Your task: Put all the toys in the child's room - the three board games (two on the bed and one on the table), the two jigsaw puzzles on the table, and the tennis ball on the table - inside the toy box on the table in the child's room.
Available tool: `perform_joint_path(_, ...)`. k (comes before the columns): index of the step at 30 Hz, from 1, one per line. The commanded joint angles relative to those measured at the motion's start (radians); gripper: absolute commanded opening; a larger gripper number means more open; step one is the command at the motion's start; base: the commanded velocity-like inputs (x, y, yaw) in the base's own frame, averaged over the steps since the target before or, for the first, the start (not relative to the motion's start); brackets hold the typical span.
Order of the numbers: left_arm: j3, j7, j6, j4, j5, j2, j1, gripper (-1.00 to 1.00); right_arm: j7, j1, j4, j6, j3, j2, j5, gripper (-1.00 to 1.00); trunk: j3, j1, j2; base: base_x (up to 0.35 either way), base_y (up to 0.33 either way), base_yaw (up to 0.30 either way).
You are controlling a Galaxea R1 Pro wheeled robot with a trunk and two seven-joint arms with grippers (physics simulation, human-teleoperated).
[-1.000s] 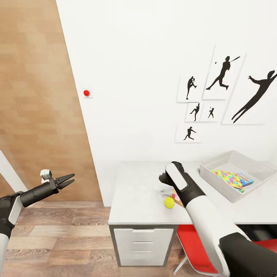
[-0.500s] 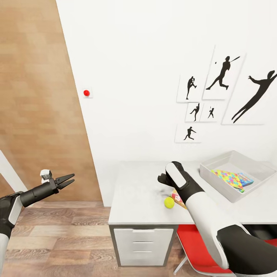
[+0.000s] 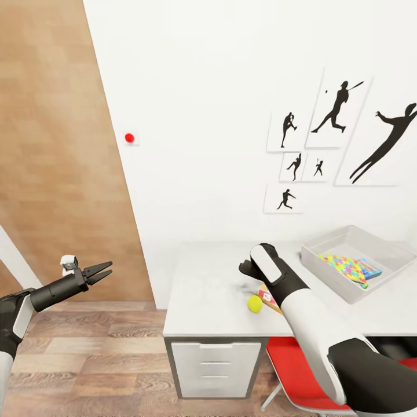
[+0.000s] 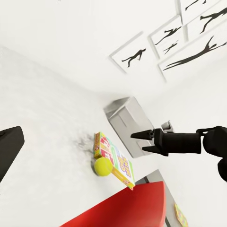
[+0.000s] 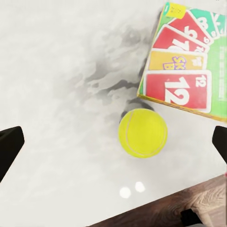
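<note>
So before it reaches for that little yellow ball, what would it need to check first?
1. Right hand open: ok, fingers spread.
2. Right hand over the tennis ball: ok, ball sits between the fingertips in the right wrist view.
3. Ball free to lift: ok, but the Skip-Bo carton lies close beside it.
4. Toy box has room: ok, a jigsaw puzzle and a blue carton lie flat inside.
5. Left hand out of the way: ok, open, off the table.

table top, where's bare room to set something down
Bare: the table from its left end to the tennis ball. Crowded: the ball beside the Skip-Bo carton under the right hand, then the toy box.
</note>
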Motion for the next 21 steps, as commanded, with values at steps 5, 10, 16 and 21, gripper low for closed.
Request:
perform_joint_path(5, 0.000, -0.002, 0.010, 0.000, 0.002, 0.000, -0.001, 1.00, -0.008, -0.001, 0.000, 0.002, 0.004, -0.012, -0.008, 1.00, -0.010, 0.001, -0.002, 0.000, 0.000, 0.000)
perform_joint_path(10, 0.000, -0.001, 0.010, 0.000, 0.002, 0.000, -0.001, 1.00, -0.007, -0.001, 0.000, 0.002, 0.004, -0.019, -0.008, 1.00, -0.018, 0.001, -0.002, 0.000, 0.000, 0.000)
perform_joint_path(16, 0.000, -0.001, 0.010, 0.000, 0.002, 0.000, -0.001, 1.00, -0.007, -0.001, 0.000, 0.003, 0.004, -0.023, -0.008, 1.00, -0.028, 0.001, -0.002, 0.000, 0.000, 0.000)
perform_joint_path(21, 0.000, -0.001, 0.010, 0.000, 0.002, -0.001, -0.001, 1.00, -0.007, -0.001, 0.000, 0.003, 0.004, -0.022, -0.008, 1.00, -0.036, 0.001, -0.002, 0.000, 0.000, 0.000)
